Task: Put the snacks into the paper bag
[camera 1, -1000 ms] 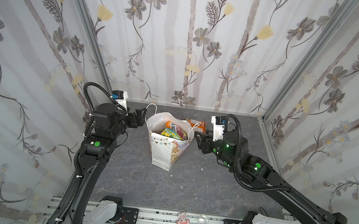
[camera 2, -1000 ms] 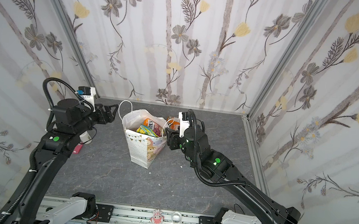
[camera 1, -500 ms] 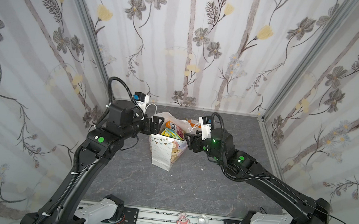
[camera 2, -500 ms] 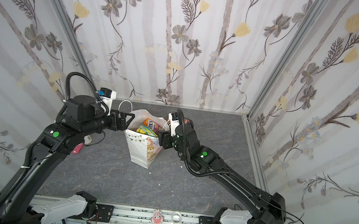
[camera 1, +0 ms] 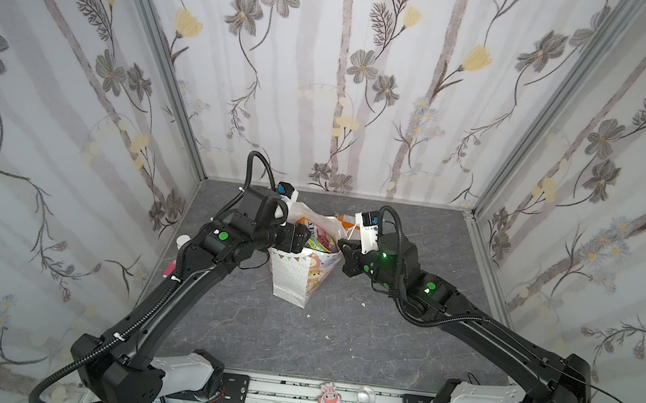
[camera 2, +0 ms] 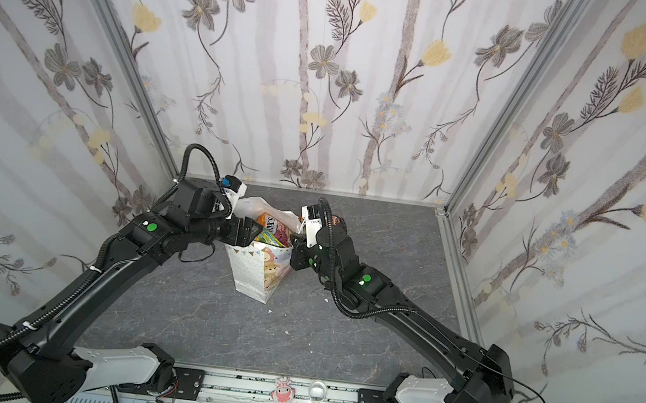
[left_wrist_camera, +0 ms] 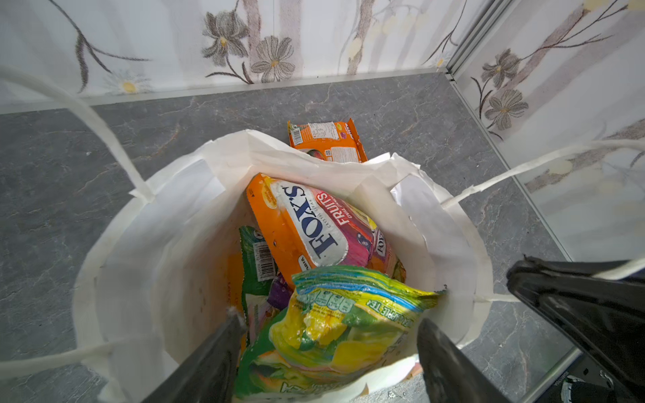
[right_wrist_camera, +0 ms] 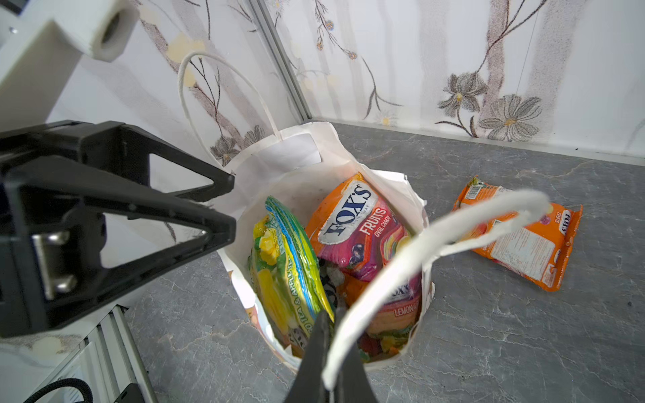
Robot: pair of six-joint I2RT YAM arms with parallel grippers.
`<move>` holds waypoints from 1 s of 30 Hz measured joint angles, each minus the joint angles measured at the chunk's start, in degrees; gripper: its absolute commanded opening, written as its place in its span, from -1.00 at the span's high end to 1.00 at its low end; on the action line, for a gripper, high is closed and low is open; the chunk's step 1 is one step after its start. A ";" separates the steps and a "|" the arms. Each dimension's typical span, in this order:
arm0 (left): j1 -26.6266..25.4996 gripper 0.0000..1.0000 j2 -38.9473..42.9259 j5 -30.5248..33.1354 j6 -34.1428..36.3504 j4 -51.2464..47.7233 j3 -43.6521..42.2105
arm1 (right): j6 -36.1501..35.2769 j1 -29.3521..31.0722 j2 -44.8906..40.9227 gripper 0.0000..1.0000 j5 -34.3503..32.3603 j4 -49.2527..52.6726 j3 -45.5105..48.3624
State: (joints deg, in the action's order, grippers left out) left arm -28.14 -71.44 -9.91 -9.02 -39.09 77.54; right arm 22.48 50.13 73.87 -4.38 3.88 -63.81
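Snacks [left_wrist_camera: 307, 223] in bag [left_wrist_camera: 181, 195], right gripper [right_wrist_camera: 330, 314] (clamping handle [right_wrist_camera: 453, 223])

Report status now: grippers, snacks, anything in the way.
Left gripper open beside paper bag rim. Right gripper shut on its handle. Snacks in bag; one orange packet out on table behind it. Nothing between them.

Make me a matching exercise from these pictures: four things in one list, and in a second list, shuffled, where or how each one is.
Things
1. orange packet, back label showing
2. yellow-green packet
3. cord handle on the right arm's side
4. left gripper

Places or states
A. open, beside the rim of the paper bag
B. pinched in the shut right gripper
C. flat on the table, outside the bag
D. standing inside the bag

Pairs: 1-C, 2-D, 3-B, 4-A
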 measured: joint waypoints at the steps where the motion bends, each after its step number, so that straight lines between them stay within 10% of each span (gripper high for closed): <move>1: -0.11 -0.43 -0.31 -0.24 0.04 0.17 0.02 | 0.00 0.00 -0.15 0.97 0.00 0.00 0.09; 30: -1.66 -0.01 -10.82 -0.15 2.73 -2.08 6.99 | 1.03 -0.04 -0.15 1.00 1.25 -0.20 0.24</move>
State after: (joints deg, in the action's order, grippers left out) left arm -29.80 -82.26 -10.07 -6.28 -41.17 84.53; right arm 23.51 50.09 73.71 -3.14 3.68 -63.57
